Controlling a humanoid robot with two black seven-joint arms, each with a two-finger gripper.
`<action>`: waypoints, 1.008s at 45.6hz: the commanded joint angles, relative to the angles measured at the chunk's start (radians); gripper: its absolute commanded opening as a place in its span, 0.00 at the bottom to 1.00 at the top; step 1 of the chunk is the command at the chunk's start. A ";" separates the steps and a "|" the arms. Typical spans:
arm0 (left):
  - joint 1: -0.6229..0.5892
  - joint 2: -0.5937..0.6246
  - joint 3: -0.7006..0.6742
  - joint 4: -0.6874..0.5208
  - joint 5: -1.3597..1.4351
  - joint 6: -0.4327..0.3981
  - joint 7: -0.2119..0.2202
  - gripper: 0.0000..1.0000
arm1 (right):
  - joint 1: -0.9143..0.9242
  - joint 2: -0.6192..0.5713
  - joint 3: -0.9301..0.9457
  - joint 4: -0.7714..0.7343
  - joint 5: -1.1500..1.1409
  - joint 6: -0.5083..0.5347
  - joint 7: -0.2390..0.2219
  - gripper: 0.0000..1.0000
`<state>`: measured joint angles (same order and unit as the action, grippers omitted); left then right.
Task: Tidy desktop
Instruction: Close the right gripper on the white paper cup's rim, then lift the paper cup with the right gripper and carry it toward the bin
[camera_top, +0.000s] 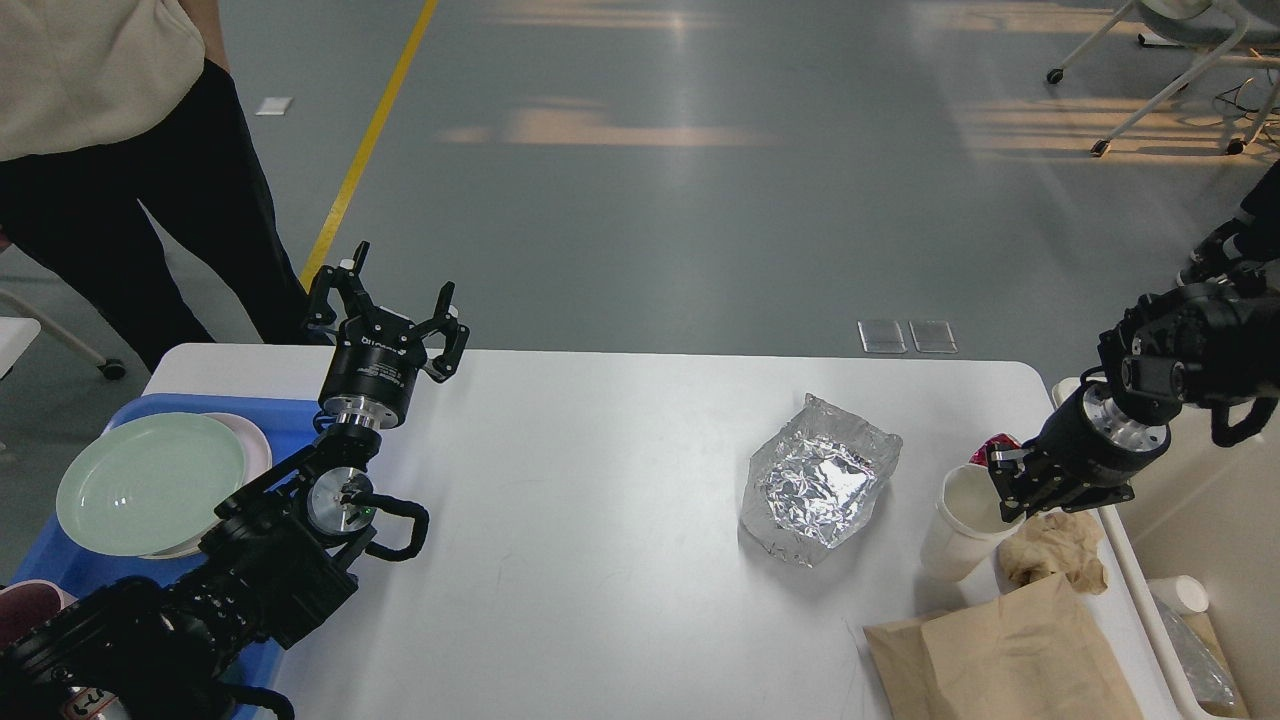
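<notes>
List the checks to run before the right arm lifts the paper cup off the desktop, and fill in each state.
1. Right gripper at the paper cup rim: ok.
2. Its fingers closed on the rim: ok.
3. Cup upright: not ok, it leans.
4. Crumpled napkin clear of the cup: cannot tell, very close.
5. Foil container out of the way: ok, apart to the left.
6. Left gripper open and holding nothing: ok, raised at the desktop's far left.

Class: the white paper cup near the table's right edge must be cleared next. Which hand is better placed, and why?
The right hand: it is already at the paper cup's rim. The left hand is raised, open and empty, over the table's far left corner.
</notes>
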<state>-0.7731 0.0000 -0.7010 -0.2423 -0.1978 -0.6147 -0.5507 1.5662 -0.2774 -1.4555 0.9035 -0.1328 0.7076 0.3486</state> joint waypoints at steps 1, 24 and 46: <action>0.000 0.000 0.000 0.000 0.000 0.001 0.000 0.96 | 0.057 -0.023 0.007 0.001 0.005 0.093 0.003 0.00; 0.000 0.000 0.000 0.000 0.000 0.000 0.000 0.96 | 0.491 -0.088 -0.092 -0.031 -0.019 0.252 -0.005 0.00; 0.000 0.000 0.000 0.000 0.000 0.001 0.000 0.96 | 0.299 -0.336 -0.138 -0.193 -0.015 -0.103 -0.007 0.00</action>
<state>-0.7730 0.0000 -0.7010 -0.2425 -0.1973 -0.6148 -0.5507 1.9291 -0.5469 -1.6047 0.7123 -0.1527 0.7542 0.3420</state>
